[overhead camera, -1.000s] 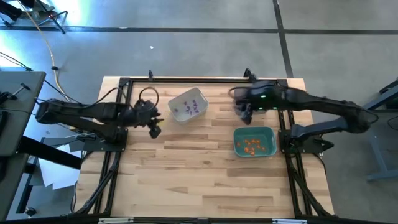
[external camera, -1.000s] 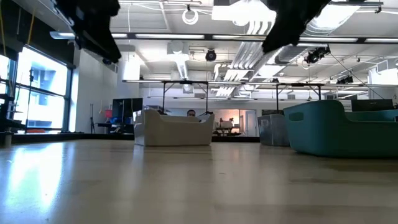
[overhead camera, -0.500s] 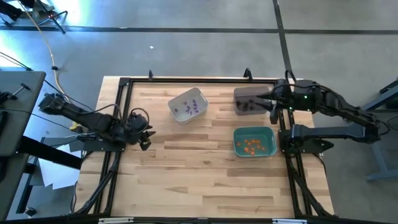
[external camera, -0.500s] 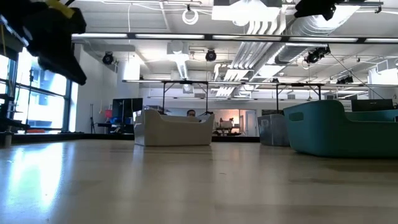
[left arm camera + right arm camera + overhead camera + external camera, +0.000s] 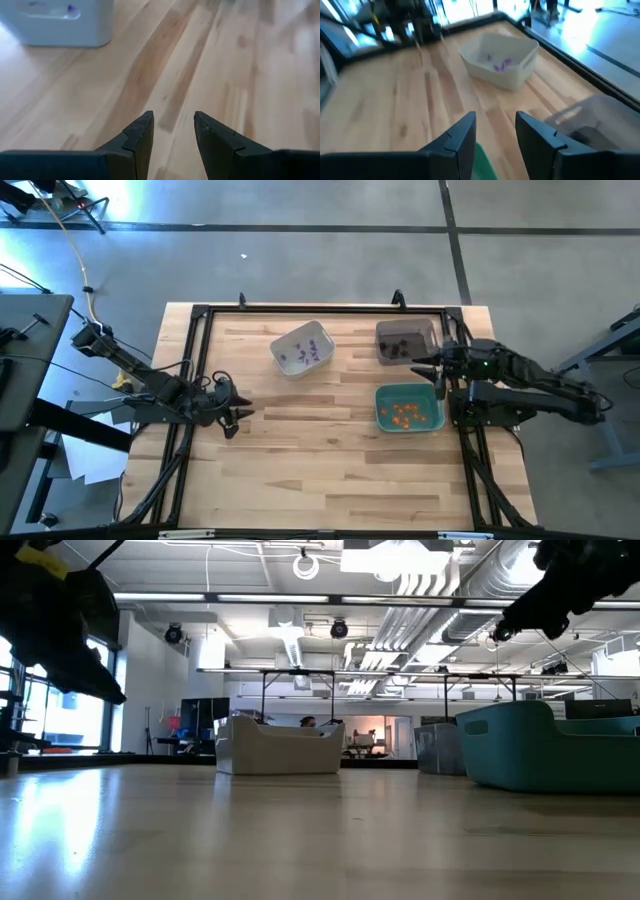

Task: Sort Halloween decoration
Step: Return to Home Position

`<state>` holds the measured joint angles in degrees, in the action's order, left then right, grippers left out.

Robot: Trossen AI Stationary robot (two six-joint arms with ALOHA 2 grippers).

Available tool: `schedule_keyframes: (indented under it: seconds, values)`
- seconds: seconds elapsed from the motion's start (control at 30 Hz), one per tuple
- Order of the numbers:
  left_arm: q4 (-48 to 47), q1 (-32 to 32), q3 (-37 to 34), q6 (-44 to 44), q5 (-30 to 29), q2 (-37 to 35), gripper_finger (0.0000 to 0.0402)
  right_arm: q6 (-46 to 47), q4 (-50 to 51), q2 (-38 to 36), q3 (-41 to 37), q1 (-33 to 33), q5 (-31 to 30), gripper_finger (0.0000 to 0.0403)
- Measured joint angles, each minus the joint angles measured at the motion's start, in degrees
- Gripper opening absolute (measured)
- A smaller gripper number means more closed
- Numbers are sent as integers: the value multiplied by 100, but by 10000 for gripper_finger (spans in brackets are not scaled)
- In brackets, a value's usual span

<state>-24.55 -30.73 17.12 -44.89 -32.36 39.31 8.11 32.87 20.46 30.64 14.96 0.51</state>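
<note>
Since no loose piece shows on the pale wooden tabletop point(image 5: 320, 470), the sorting looks finished. The Halloween decoration is split by colour: purple trinkets point(image 5: 313, 352) lie in the white plastic bin point(image 5: 283, 343) and orange trinkets point(image 5: 404, 414) in the teal plastic bin point(image 5: 410, 388). Dark pieces point(image 5: 395, 348), too small to make out, sit in the dark rectangular bin point(image 5: 420, 330). The left jaws hang at the tabletop's left edge, well apart from the bins. The right jaws hang at its right edge, between the dark and teal bins. Both pairs are slightly spread and hold nothing, which suits arms drawn aside to their rest pose.
</note>
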Motion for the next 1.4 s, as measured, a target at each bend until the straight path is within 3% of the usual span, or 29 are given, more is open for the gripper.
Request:
schedule_keyframes:
  seconds: [0.3,0.63,1.07,1.27,1.4]
  values:
    - [911,-179,-146,351,-234,4,131,991,-2055,-1216,-1371,0,118,133]
    - [948,-202,-146,355,-348,4,131,961,-4136,-1603,-2769,0,104,133]
    - [941,-200,-146,356,-348,4,131,1041,-4305,-1639,-3008,0,26,133]
    - [941,-200,-146,355,-347,4,131,2203,-3563,-1611,-3003,10,-1395,133]
    - [939,-198,-143,422,-349,4,131,2246,-3549,-1562,-2995,15,-1547,133]
